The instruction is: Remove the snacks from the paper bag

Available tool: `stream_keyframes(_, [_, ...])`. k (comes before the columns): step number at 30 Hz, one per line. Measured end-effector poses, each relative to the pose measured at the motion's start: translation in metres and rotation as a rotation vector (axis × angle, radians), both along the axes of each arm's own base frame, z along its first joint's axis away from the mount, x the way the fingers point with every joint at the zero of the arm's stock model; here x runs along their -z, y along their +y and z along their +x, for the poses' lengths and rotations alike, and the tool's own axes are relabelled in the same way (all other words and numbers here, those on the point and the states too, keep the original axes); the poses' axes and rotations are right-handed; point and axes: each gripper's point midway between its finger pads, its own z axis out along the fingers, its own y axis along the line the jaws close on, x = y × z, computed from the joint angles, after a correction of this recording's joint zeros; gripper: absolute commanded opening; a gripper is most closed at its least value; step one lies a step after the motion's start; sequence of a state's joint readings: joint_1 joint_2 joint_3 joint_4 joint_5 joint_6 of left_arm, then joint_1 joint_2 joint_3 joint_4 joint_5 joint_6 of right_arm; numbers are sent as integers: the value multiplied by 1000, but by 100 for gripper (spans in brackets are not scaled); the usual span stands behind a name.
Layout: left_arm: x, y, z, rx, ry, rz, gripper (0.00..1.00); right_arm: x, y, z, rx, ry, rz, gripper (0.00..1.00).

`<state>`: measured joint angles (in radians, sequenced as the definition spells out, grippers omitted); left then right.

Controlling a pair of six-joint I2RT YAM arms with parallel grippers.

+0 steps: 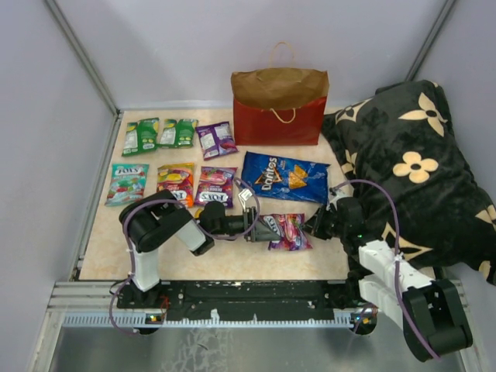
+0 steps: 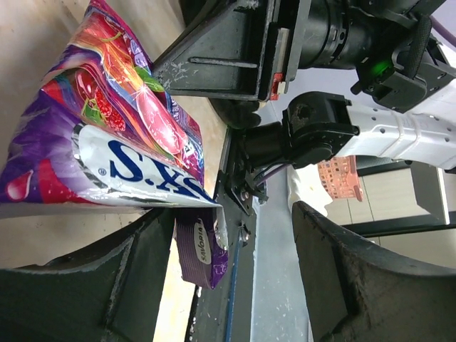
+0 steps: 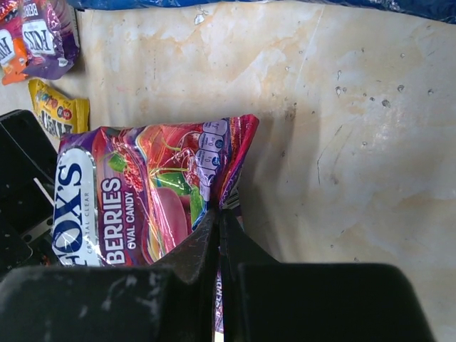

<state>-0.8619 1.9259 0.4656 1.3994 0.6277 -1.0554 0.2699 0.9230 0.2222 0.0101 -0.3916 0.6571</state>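
Beige surface [image 3: 342, 128]. Right gripper [image 3: 217, 215] jaws seem shut on the Fox's packet [image 3: 142, 192] edge, left gripper [image 2: 239, 242] jaws gape empty. Thin pinch could slip.

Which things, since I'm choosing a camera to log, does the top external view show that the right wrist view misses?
Only top external: the paper bag, the green packets and the pillow. Only right wrist: how the right gripper is shut on the edge of the Fox's packet, with its label readable. Both: that Fox's packet itself.
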Motion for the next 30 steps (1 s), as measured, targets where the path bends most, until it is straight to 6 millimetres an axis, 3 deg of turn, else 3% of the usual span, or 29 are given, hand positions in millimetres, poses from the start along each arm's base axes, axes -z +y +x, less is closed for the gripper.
stream_keyframes(9, [-23,2,6,-38,-71,-28,73,-4,0,-3,-35,3,-17,0])
stream_keyframes(18, [1,5,10,-60,-74,72,73,-2,-2,-4,-55,0,-50,0])
stream_keyframes(30, [10,19,16,-108,-113,145,74,-5,-2,-3,-70,3,-66,0])
